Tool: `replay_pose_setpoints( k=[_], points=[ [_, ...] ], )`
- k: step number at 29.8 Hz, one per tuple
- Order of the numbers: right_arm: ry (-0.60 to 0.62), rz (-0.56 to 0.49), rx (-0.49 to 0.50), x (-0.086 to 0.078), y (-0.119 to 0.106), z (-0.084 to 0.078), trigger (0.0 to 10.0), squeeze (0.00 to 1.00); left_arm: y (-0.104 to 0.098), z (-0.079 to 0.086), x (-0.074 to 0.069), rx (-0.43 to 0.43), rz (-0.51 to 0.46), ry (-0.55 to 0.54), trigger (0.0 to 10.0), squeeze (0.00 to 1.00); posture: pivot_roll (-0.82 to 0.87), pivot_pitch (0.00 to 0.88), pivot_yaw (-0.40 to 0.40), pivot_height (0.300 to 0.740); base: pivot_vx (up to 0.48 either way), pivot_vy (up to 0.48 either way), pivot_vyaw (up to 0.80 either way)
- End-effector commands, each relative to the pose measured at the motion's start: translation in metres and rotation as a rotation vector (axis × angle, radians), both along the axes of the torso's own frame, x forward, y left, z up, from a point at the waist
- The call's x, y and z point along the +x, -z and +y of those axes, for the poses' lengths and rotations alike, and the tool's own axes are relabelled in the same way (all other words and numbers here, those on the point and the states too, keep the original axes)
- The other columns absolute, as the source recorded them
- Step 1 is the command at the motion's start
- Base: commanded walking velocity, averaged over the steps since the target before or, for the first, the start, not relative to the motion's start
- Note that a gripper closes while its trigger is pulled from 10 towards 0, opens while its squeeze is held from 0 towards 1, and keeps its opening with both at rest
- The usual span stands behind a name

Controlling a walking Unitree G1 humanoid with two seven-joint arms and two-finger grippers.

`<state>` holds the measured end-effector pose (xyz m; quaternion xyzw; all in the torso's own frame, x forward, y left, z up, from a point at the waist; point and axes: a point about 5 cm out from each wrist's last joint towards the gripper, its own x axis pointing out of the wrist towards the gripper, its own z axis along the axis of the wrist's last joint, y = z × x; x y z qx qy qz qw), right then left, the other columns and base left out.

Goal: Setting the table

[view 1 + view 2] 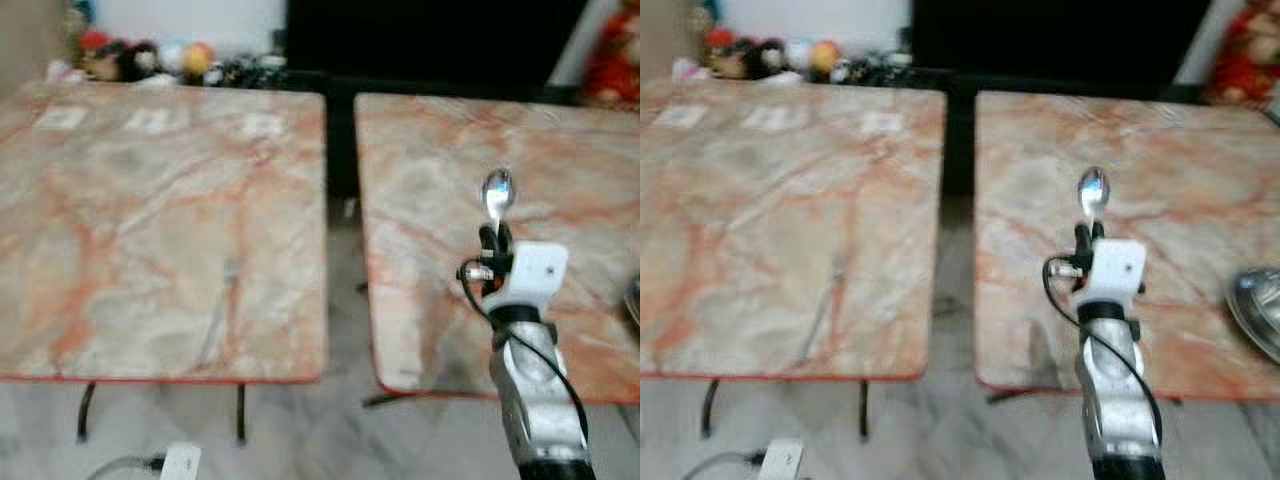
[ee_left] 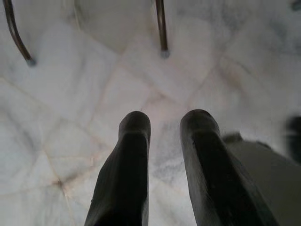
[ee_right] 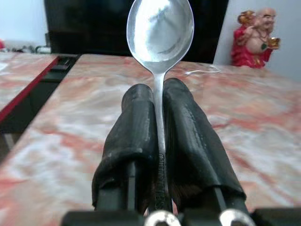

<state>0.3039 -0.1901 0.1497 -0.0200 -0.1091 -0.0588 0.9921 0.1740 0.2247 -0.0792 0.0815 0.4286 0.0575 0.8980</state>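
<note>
My right gripper (image 1: 495, 236) is raised over the near part of the right marble table (image 1: 560, 150) and is shut on the handle of a silver spoon (image 1: 498, 192). The spoon points forward, about level, its bowl (image 3: 161, 30) sticking out beyond the black fingertips (image 3: 136, 101). A fork (image 1: 222, 305) lies on the left marble table (image 1: 120, 200), towards its near right part. My left gripper (image 2: 164, 120) hangs idle over the tiled floor, its two fingers a little apart with nothing between them.
A shiny metal dish (image 1: 1258, 308) sits near the right table's near edge. Three white cards (image 1: 150, 121) lie along the left table's far side. A narrow gap (image 1: 340, 160) separates the tables. Toys (image 1: 130, 60) and a red figurine (image 3: 256, 35) stand behind. A white part of my left arm shows above the floor.
</note>
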Motion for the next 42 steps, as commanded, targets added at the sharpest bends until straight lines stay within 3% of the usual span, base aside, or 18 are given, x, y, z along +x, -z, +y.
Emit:
replay_pose_setpoints(
  k=[1, 25, 29, 36, 42],
  points=[
    [0.013, -0.024, 0.008, 0.0, -0.006, -0.002, 10.0, 0.0, 0.006, -0.003, -0.011, -0.009, 0.039, -0.001, 10.0, 0.0, -0.1, 0.069, 0.016, 0.74, 0.0, -0.454, 0.0],
    [0.067, -0.044, 0.019, 0.004, -0.014, -0.014, 10.0, 0.0, 0.006, 0.002, -0.015, 0.006, 0.057, 0.021, 10.0, 0.0, -0.11, 0.055, 0.034, 0.74, 0.0, -0.436, 0.0],
    [0.089, -0.044, 0.009, 0.004, -0.016, -0.021, 10.0, 0.0, 0.006, 0.002, -0.014, 0.011, 0.056, 0.022, 10.0, 0.0, -0.11, 0.052, 0.034, 0.74, 0.0, -0.323, 0.0],
    [0.195, 0.031, -0.028, 0.01, -0.015, -0.052, 10.0, 0.0, 0.003, 0.004, -0.008, 0.015, 0.033, 0.02, 10.0, 0.0, -0.1, 0.042, 0.035, 0.74, 0.0, 0.0, 0.0],
    [0.196, 0.111, -0.011, 0.021, -0.016, -0.063, 10.0, 0.0, 0.002, 0.004, -0.006, 0.014, 0.019, 0.018, 10.0, 0.0, -0.11, 0.053, 0.036, 0.74, 0.0, 0.0, 0.0]
  ],
)
